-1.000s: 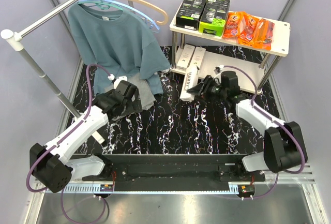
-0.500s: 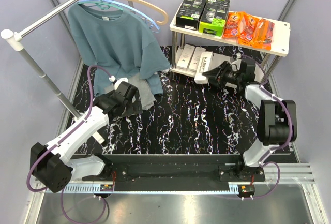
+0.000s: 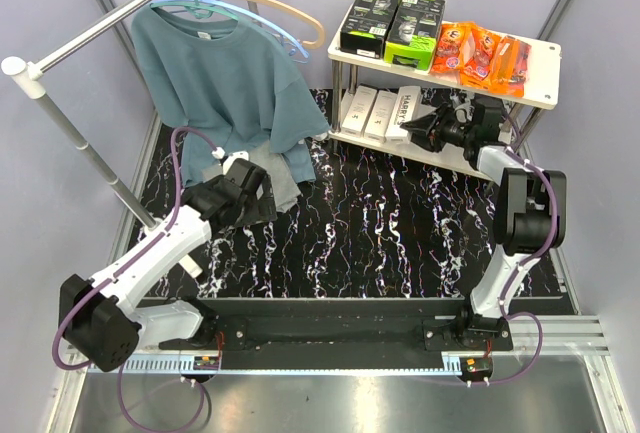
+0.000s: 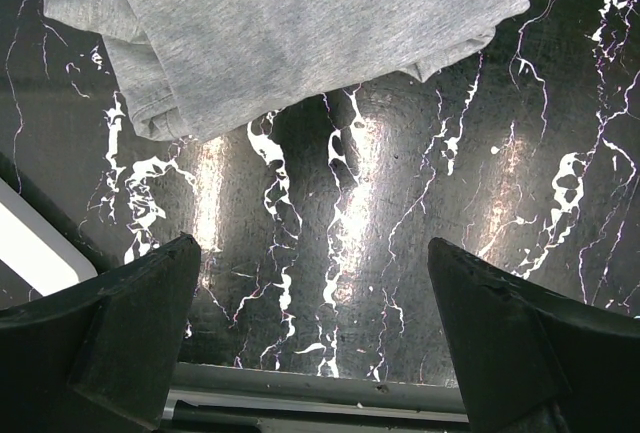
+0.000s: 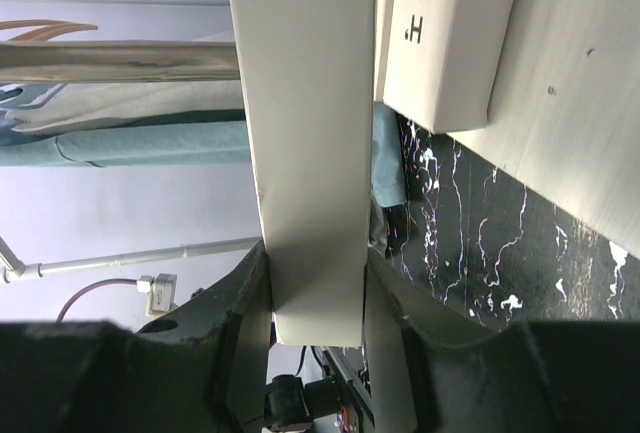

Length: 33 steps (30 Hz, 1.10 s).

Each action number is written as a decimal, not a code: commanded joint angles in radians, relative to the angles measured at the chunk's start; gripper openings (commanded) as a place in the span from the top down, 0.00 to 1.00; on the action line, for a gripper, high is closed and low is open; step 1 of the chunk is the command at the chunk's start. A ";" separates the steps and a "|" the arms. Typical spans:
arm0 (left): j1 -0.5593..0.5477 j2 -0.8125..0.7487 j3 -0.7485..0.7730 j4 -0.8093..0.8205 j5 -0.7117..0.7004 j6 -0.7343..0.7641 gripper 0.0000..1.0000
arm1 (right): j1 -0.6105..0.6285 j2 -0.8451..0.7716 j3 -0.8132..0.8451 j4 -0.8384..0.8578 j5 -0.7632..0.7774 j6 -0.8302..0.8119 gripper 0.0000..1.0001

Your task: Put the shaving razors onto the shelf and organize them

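My right gripper (image 3: pixel 428 131) is shut on a slim white HARRY'S box (image 3: pixel 403 112) and holds it at the shelf's lower board (image 3: pixel 455 158), right of two other white boxes (image 3: pixel 366 110). In the right wrist view the held box (image 5: pixel 310 133) stands between my fingers (image 5: pixel 232 353), beside a neighbouring white box (image 5: pixel 450 33) on the cream board (image 5: pixel 585 103). Two black-and-lime-green boxes (image 3: pixel 392 18) and orange blister packs (image 3: pixel 482 55) lie on the top board (image 3: pixel 545 63). My left gripper (image 3: pixel 255 200) is open and empty over the black marbled mat (image 4: pixel 330 213).
A folded grey cloth (image 3: pixel 283 179) lies on the mat by my left gripper, and shows in the left wrist view (image 4: pixel 280 33). A teal shirt (image 3: pixel 220 73) hangs on the metal clothes rail (image 3: pixel 90 38) at back left. Silver shelf legs (image 3: pixel 337 93) stand on the mat.
My right gripper has carried the white box farther back onto the shelf's lower board, beside the two other white boxes. The left arm has not moved.
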 commanded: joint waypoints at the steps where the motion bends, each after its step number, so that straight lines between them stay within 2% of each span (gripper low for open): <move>1: -0.005 0.006 0.002 0.038 0.021 0.018 0.01 | -0.019 0.015 0.067 -0.025 -0.014 -0.037 0.71; 8: -0.004 0.017 0.000 0.041 0.018 0.035 0.01 | -0.057 0.097 0.087 -0.044 0.003 -0.058 0.71; 19: -0.004 0.029 -0.006 0.041 0.001 0.047 0.01 | -0.060 0.244 0.206 -0.099 0.020 -0.062 0.69; 25: -0.004 0.032 -0.007 0.041 0.003 0.043 0.01 | -0.059 0.292 0.289 -0.168 0.039 -0.081 0.68; 29: -0.005 0.035 -0.010 0.040 -0.002 0.044 0.01 | -0.049 0.307 0.335 -0.281 0.072 -0.143 0.67; 33: -0.004 0.041 -0.006 0.041 -0.002 0.044 0.01 | -0.029 0.321 0.346 -0.305 0.080 -0.163 0.67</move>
